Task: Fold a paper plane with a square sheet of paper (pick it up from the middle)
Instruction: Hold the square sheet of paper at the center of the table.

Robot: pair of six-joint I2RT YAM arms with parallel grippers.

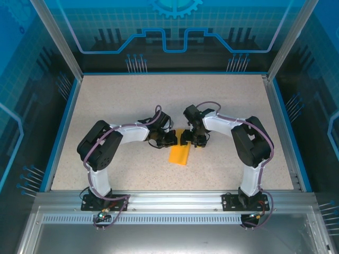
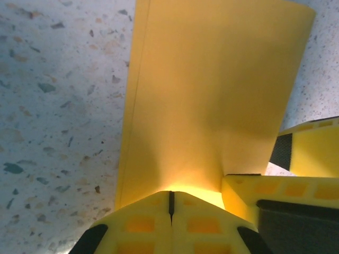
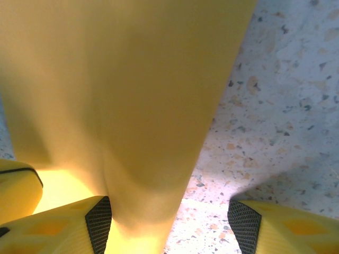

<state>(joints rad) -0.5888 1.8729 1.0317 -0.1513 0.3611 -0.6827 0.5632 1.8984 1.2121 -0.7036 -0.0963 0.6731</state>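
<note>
Near the middle of the speckled worktop (image 1: pixel 132 106) lies the paper (image 1: pixel 179 154), an orange-yellow strip that looks longer than it is wide, with its near end angled slightly to the left. Both arms reach inward and meet at its far end. The left end effector (image 1: pixel 168 139) and the right end effector (image 1: pixel 192 139) sit just beside each other there.

From the left wrist, the left end effector is closed tight. Its two yellow fingers (image 2: pixel 143 225) are pressed together with only a thin dark seam between them, and they pinch the paper's edge. The sheet rises away from that grip, and a second layer runs along its left side like a folded margin.

From the right wrist, the right end effector stands wide, with bare worktop showing between its fingers (image 3: pixel 98 222). The paper's end drapes against the left-hand finger, while the other finger stays well apart from it. Whether that finger bears on the sheet I cannot tell.
</note>
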